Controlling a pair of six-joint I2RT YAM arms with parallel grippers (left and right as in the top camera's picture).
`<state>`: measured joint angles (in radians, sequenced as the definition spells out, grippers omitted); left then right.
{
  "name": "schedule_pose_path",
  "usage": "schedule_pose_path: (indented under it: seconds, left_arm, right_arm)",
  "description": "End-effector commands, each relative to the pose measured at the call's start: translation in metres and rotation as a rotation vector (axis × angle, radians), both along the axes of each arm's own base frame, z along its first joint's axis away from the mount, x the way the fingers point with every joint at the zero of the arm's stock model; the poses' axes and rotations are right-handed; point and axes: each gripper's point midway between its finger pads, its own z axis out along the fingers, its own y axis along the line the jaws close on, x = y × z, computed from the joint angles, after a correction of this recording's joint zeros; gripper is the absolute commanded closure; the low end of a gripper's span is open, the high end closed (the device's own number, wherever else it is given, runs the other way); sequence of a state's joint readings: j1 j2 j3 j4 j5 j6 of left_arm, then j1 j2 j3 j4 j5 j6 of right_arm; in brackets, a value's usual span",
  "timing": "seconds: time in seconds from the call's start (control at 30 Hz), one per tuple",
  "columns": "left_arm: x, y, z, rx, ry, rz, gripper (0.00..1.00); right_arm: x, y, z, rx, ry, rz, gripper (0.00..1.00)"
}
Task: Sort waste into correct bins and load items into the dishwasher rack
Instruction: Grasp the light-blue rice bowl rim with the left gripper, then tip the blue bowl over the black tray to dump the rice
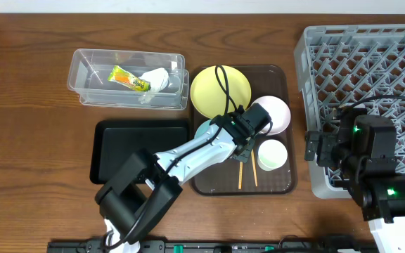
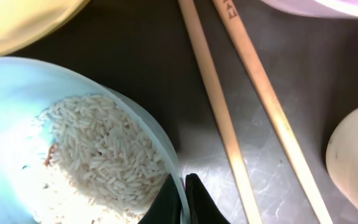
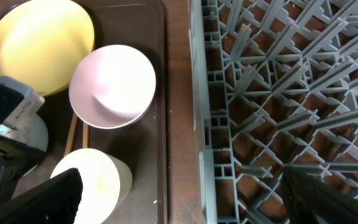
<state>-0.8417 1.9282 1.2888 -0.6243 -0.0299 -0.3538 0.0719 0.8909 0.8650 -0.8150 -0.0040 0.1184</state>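
Observation:
My left gripper (image 2: 181,190) is shut on the rim of the light-blue bowl (image 2: 17,93), which holds loose white rice with brown bits (image 2: 104,155). In the overhead view that bowl (image 1: 204,131) lies mostly under the left arm on the brown tray. Two chopsticks (image 2: 229,124) lie beside it. The pale-yellow plate (image 1: 220,90), white bowl (image 1: 271,112) and small white cup (image 1: 272,154) sit on the same tray. The wrapper (image 1: 128,78) and napkin (image 1: 155,81) lie in the clear tub (image 1: 83,70). My right gripper (image 3: 179,202) is open and empty over the edge of the grey rack (image 1: 371,63).
The black tray (image 1: 111,147) lies left of the brown serving tray (image 1: 280,184). The rack (image 3: 278,93) fills the right of the table. A strip of bare wood (image 3: 179,112) separates the brown tray from the rack.

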Motion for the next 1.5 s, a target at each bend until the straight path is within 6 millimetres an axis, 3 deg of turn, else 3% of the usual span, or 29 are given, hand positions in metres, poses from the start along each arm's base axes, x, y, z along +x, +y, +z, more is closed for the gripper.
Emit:
schedule_pose_path:
  seconds: [0.0,0.17,0.27,0.4,0.67,1.03,1.23,1.47]
  left_arm:
    - [-0.003,-0.002,0.022,-0.036,-0.007,-0.002,0.94]
    - [-0.001,0.007,0.078,-0.114,-0.076,0.015,0.94]
    - [0.001,0.026,0.108,-0.149,-0.108,0.054,0.94]
    - [-0.001,0.053,0.131,-0.256,-0.024,0.128,0.94]
    - [0.006,0.104,0.135,-0.606,0.223,0.200,0.94]
    - [0.005,0.169,0.123,-1.089,0.323,0.321,0.94]
    - [0.009,0.184,0.113,-1.228,0.394,0.433,0.94]
    - [0.023,0.187,0.125,-1.475,0.510,0.525,0.94]
  right_arm:
    - [0.002,0.002,0.007,0.000,-0.017,0.010,0.01]
    - [0.002,0.002,0.007,0.000,-0.017,0.010,0.01]
    - [0.002,0.002,0.007,-0.001,-0.017,0.010,0.01]
    - [0.002,0.002,0.007,-0.001,-0.017,0.010,0.01]
    - [0.002,0.002,0.007,0.000,-0.017,0.010,0.01]
    - [0.001,0.002,0.007,-0.001,-0.014,0.010,0.01]
    - [0.001,0.002,0.007,0.000,-0.014,0.010,0.01]
    - [0.000,0.002,0.006,-0.001,-0.009,0.010,0.01]
